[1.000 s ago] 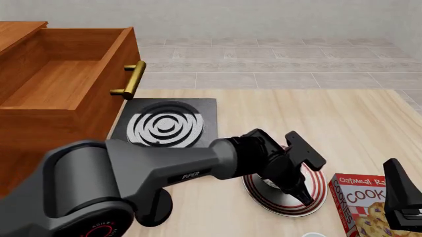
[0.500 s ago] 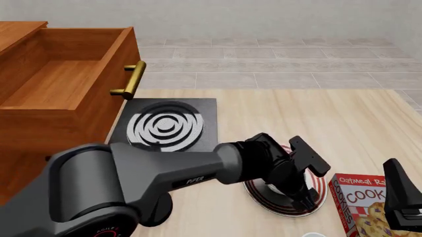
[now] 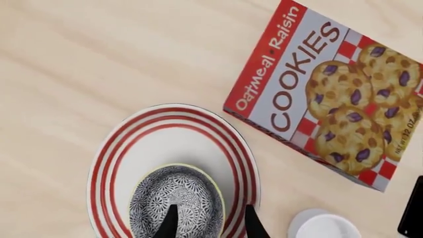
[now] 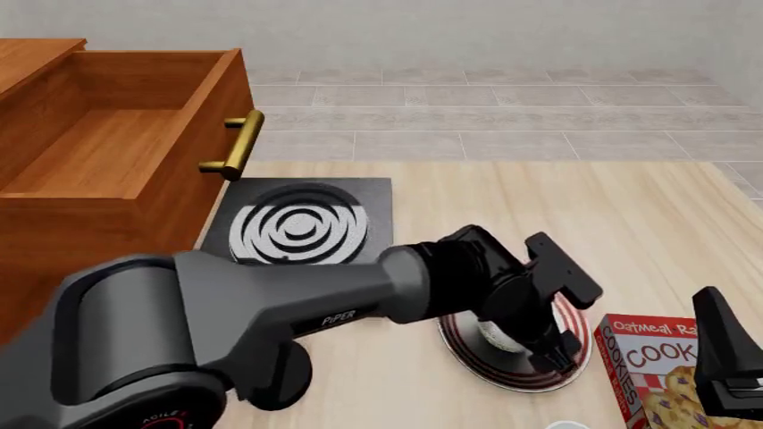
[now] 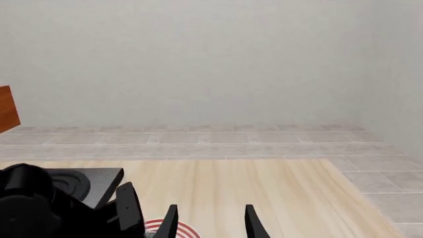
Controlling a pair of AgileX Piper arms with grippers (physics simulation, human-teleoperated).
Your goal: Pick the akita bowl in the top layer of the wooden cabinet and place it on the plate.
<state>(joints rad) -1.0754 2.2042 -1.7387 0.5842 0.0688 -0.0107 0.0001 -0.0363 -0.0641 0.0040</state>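
left gripper [image 3: 208, 223] is straddling the akita bowl [image 3: 175, 201] rim, setting it on the plate [image 3: 119, 148] (grasp unclear); release is next.

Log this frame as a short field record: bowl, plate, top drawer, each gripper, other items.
akita bowl: sits on the plate, off-centre
plate: on the table beside the cookie box
top layer: pulled open, nothing visible inside
left gripper: fingers straddle the bowl's rim; grip unclear
right gripper: open, holding nothing
others: cookie box, stove, white round object
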